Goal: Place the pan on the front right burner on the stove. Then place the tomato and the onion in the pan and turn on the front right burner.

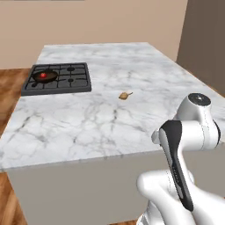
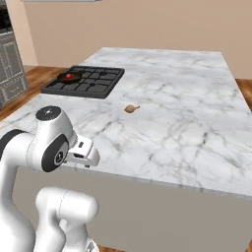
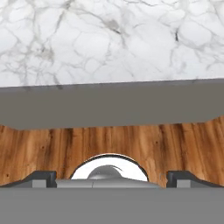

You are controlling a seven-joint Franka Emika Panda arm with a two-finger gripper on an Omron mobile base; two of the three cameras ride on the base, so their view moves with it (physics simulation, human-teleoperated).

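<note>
The stove (image 1: 57,79) sits in the marble counter (image 1: 105,118) near its far left corner, and the pan (image 1: 45,77) rests on the stove's left side with the tomato (image 1: 43,75) inside it. The onion (image 1: 125,95) lies on the bare counter, well to the right of the stove and nearer the front edge. The gripper (image 3: 111,178) hangs in front of the counter's front edge over the wood floor (image 3: 109,144), its jaws spread wide and holding nothing.

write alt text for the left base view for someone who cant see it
A white marble counter holds a dark stove at its far left, with a pan on one burner and a red tomato in it. A tan onion lies alone mid-counter; the white robot arm rises at lower right.
</note>
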